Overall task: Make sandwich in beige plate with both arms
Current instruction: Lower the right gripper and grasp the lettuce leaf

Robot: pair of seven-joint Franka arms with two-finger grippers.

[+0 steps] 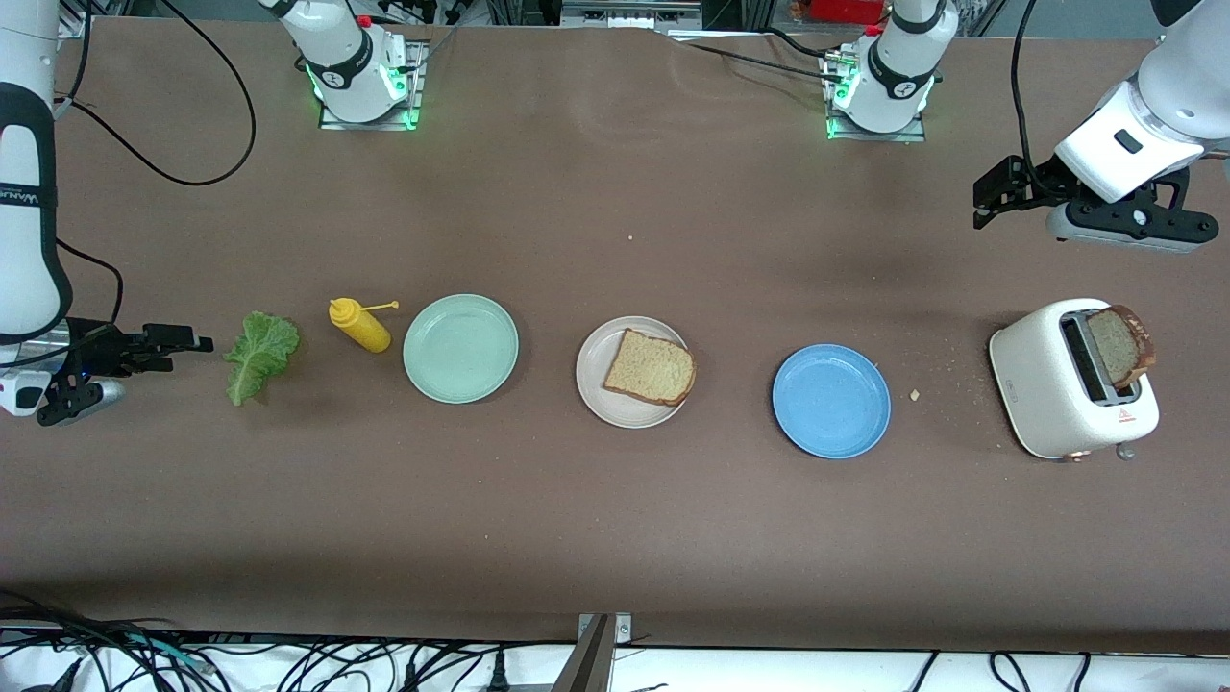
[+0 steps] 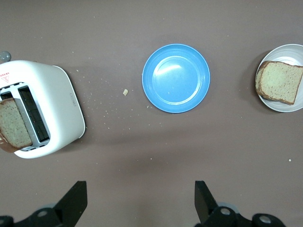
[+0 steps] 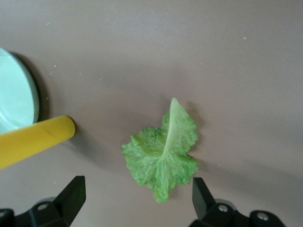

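One slice of brown bread (image 1: pixel 651 367) lying flat on the beige plate (image 1: pixel 596 381) in the middle of the tabletop (image 1: pixel 615 519), between the pale green plate (image 1: pixel 460 348) and the blue plate (image 1: pixel 831 401). Second bread slice (image 1: pixel 1120 344) standing upright in a slot of the white toaster (image 1: pixel 1057 384) at the left arm's end. Lettuce leaf (image 1: pixel 259 354) flat on the tabletop at the right arm's end, just beside a yellow squeeze bottle (image 1: pixel 360 325) standing upright near the green plate. Left hand (image 2: pixel 141 201) up in the air over bare tabletop near the toaster, fingers spread wide, holding nothing. Right hand (image 3: pixel 137 198) hovering low beside the lettuce, fingers wide apart and empty. Crumbs scattered between toaster and blue plate.
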